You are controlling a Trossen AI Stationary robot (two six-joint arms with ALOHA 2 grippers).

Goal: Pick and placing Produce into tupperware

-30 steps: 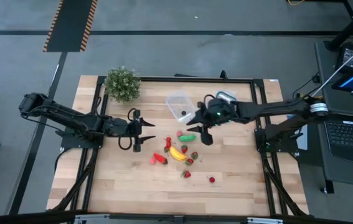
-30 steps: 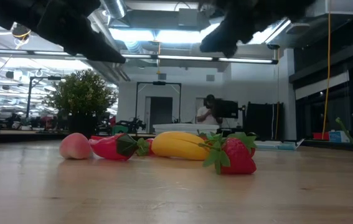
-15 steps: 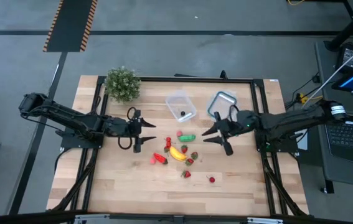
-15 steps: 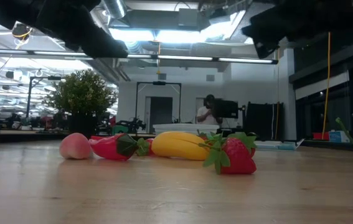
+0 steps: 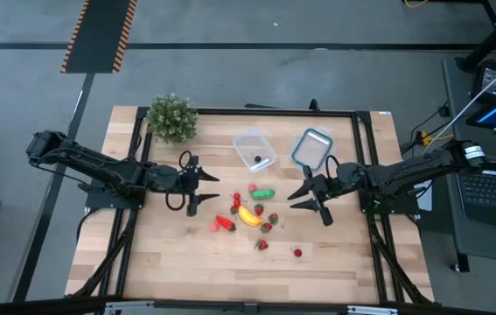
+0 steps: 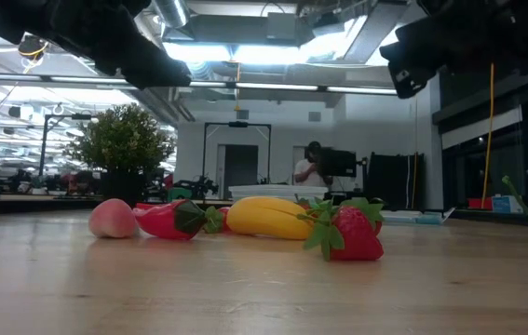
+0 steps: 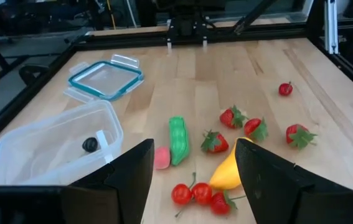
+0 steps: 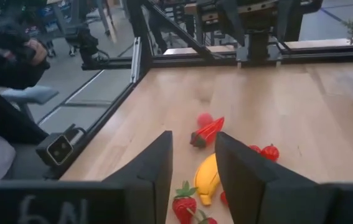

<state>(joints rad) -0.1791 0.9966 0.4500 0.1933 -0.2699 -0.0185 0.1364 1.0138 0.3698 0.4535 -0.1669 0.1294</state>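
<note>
The produce lies loose on the wooden table's middle: a yellow banana (image 5: 249, 215), a green piece (image 5: 263, 193), a red pepper (image 5: 225, 223), strawberries (image 5: 262, 244) and a cherry (image 5: 297, 253). The clear tupperware (image 5: 253, 149) stands behind them with a small dark piece (image 7: 89, 144) inside. My left gripper (image 5: 213, 185) hovers open left of the produce, fingers (image 7: 132, 174) pointing at it. My right gripper (image 5: 298, 196) hovers open right of the produce, nothing between its fingers (image 8: 157, 168).
A clear blue-rimmed lid (image 5: 310, 147) lies right of the tupperware, near my right arm. A bushy potted plant (image 5: 172, 118) stands at the far left corner. A black frame (image 5: 352, 114) runs along the table's edges. A person (image 8: 2, 93) sits beyond the table.
My right gripper has drawn back from beside the tupperware toward the table's right edge and a little toward the near edge, staying at about the same height. Its finger gap looks the same. The produce and tupperware have stayed where they were.
</note>
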